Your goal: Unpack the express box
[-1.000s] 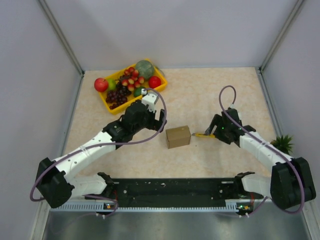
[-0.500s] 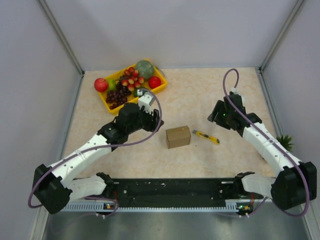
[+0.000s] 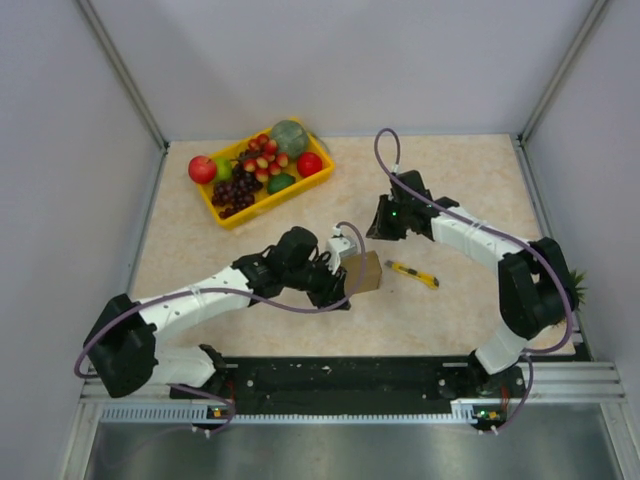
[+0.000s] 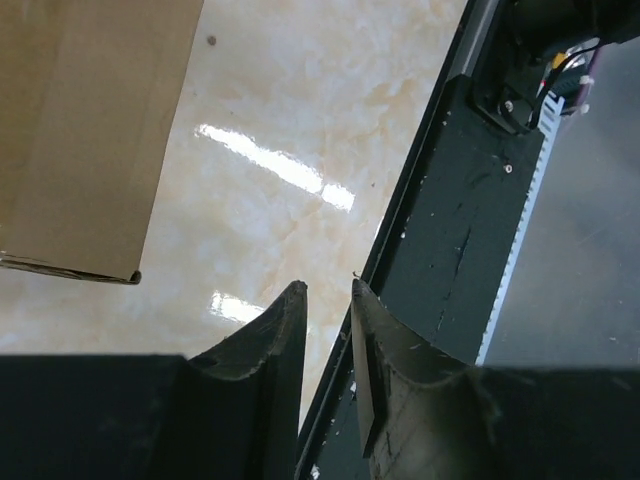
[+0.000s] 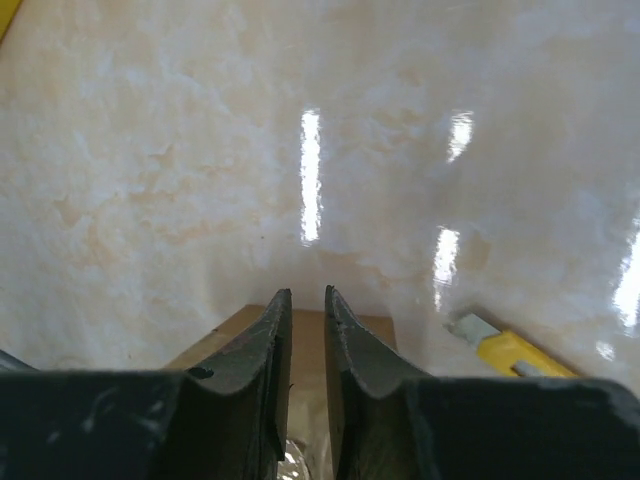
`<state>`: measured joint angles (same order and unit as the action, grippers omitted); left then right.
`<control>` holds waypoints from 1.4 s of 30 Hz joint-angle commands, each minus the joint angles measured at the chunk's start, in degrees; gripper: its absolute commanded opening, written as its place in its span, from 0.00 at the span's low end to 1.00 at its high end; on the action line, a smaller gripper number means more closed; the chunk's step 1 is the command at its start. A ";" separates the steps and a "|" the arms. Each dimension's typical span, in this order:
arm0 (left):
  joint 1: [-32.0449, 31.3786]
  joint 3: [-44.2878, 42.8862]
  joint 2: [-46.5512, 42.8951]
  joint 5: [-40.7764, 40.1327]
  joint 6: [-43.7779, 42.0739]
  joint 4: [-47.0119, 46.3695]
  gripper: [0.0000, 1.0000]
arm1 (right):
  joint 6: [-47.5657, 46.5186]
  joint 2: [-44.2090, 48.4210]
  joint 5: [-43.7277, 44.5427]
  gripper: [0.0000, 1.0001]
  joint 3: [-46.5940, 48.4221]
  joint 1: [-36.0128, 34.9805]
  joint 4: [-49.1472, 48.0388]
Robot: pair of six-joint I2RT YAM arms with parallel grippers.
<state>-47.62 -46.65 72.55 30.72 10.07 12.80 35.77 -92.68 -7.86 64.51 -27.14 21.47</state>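
The express box (image 3: 368, 270) is a small plain brown cardboard box, closed, in the middle of the table. My left gripper (image 3: 335, 290) is well above the table at the box's left side, partly covering it. In the left wrist view the box (image 4: 80, 130) lies up and to the left of the gripper (image 4: 327, 290), whose fingers stand a narrow gap apart with nothing between them. My right gripper (image 3: 376, 232) hovers just behind the box's far edge. The right wrist view has the box (image 5: 308, 345) under the gripper (image 5: 307, 292), with the fingers almost together and empty.
A yellow utility knife (image 3: 412, 274) lies right of the box, also seen as the knife (image 5: 505, 352). A yellow fruit tray (image 3: 222, 215) sits at the back left. A small green plant (image 3: 566, 286) is at the right edge. The black base rail (image 4: 450, 250) is near my left fingers.
Both grippers have closed from wide open. The left arm swung right and down to the box's left side. The right arm moved left and back, from near the knife to behind the box.
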 commanded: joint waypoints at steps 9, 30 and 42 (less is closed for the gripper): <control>2.86 -4.06 9.45 -17.80 9.70 0.83 0.24 | -2.63 1.79 -11.12 0.15 -2.54 -2.92 -1.88; 14.48 -8.11 21.48 2.14 24.47 -11.03 0.24 | 5.27 10.42 -10.78 0.16 -9.58 -11.61 -4.16; 19.05 -0.28 26.32 11.12 35.37 -23.70 0.22 | 7.47 7.70 -8.05 0.16 -3.78 -17.77 -6.62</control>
<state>-28.62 -48.58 98.08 36.40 39.92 1.26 41.43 -82.21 -13.08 57.10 -40.95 18.00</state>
